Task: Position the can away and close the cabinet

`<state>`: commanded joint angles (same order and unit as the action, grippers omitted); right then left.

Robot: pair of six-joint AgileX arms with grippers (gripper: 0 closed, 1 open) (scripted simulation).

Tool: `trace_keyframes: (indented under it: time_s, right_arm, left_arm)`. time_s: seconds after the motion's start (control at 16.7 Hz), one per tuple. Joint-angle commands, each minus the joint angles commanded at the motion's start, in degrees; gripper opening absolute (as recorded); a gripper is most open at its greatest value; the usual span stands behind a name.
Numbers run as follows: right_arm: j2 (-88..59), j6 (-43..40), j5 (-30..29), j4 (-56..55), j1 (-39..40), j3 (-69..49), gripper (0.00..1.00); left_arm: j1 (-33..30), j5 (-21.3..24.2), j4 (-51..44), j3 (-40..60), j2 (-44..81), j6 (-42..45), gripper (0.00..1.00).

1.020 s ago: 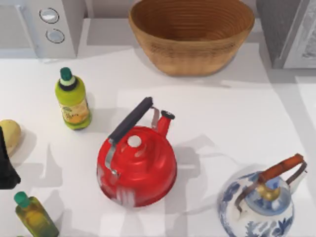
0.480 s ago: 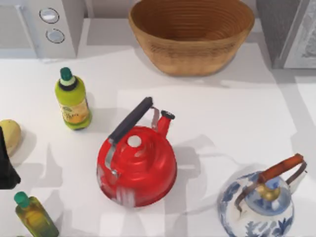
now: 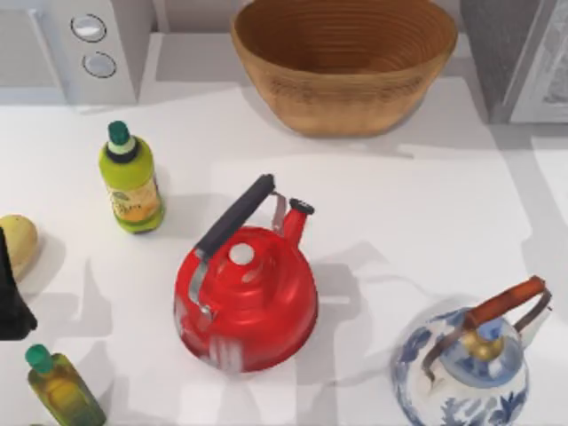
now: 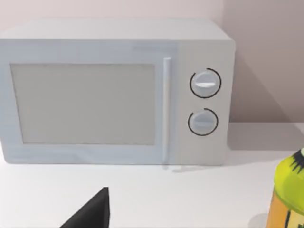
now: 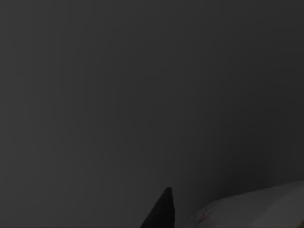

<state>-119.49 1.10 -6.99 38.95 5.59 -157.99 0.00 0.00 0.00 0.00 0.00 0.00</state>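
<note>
Nearest, at the table's front left corner, stands a green-capped bottle. At the front right sits a blue-and-white kettle with a brown handle. A red kettle with a black handle sits upright near the middle, well apart from the blue one.

The left gripper hangs at the table's left edge, between the near bottle and a pale yellow rounded thing just behind it. Whether it is released or clenched I cannot tell.

Farther back on the left stands a second bottle, upright and apart from the red kettle.

At the back, a wicker basket sits in the middle, a white microwave with two dials in the left corner, and the grey cabinet in the right corner. I cannot tell how its door stands.

The left wrist view faces the microwave's shut door. The right wrist view is dark, so I cannot tell the right gripper's state or where the can lies.
</note>
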Motion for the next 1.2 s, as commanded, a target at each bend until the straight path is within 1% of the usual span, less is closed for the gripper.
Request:
trace_keyframes:
  time_s: [0.66, 0.72, 1.2]
  right_arm:
    - [0.0, 0.0, 0.0, 0.0, 0.0, 0.0, 0.98]
    - [0.0, 0.0, 0.0, 0.0, 0.0, 0.0, 1.0]
    - [0.01, 0.0, 0.0, 0.0, 0.13, 0.02, 1.0]
  left_arm:
    - [0.0, 0.0, 0.0, 0.0, 0.0, 0.0, 1.0]
    - [0.0, 0.0, 0.0, 0.0, 0.0, 0.0, 1.0]
    - [0.0, 0.0, 0.0, 0.0, 0.0, 0.0, 1.0]
